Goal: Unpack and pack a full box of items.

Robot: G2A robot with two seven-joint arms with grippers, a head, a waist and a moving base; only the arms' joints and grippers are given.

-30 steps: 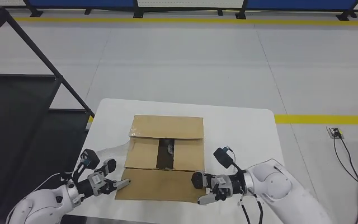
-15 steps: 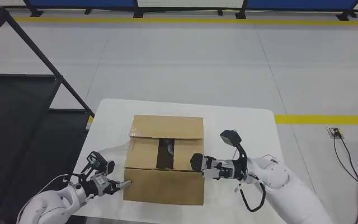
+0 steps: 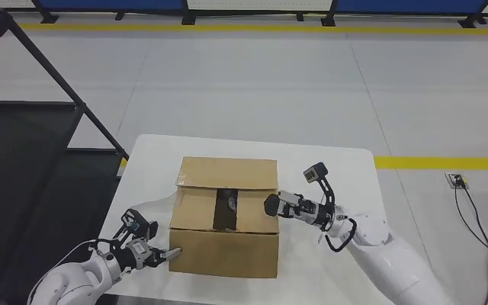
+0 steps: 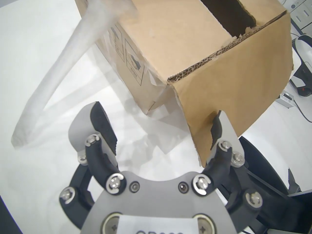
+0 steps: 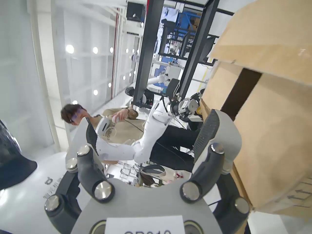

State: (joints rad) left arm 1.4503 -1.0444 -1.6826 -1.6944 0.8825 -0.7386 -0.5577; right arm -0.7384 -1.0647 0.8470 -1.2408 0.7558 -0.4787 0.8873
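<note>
Cardboard box (image 3: 223,229), near-left bottom corner between spread jaws of left gripper (image 4: 158,110), forearm low; right gripper (image 5: 151,118) raised beside right top edge, jaws apart.

Bright, even overhead light, with soft shadows

The white table (image 3: 324,164) glares pale around the cardboard box (image 3: 225,255), and only a faint grey shadow lies at the box's foot. The gap between the flaps (image 3: 221,217) stays black. Round ceiling lamps (image 5: 69,48) far behind the box burn to white spots. Both wrist views stretch and bend lines towards their edges.
</note>
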